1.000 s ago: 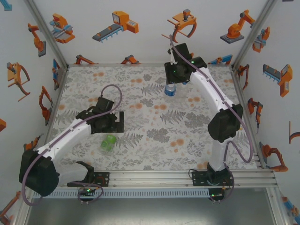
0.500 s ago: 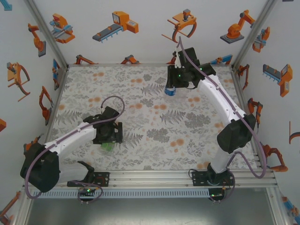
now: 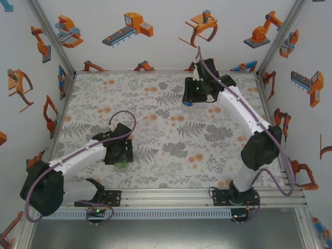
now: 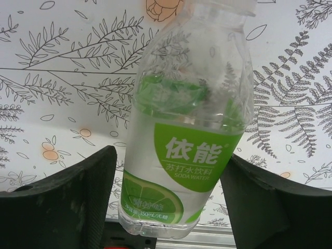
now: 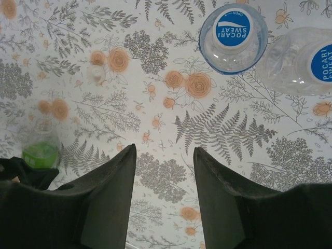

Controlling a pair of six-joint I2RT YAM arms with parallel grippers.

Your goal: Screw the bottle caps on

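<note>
We judge little done: the left gripper [image 4: 168, 171] stands open astride the green bottle [image 4: 189, 150], the right gripper [image 5: 165, 150] hangs open with the blue bottle [image 5: 233, 31], seemingly capped, at one o'clock and a loose cap [image 5: 96, 74] at ten.

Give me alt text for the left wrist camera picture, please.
A clear plastic bottle with a green label lies on the fern-and-flower patterned table, neck pointing away, between the left gripper's two open black fingers, one on each side.
</note>
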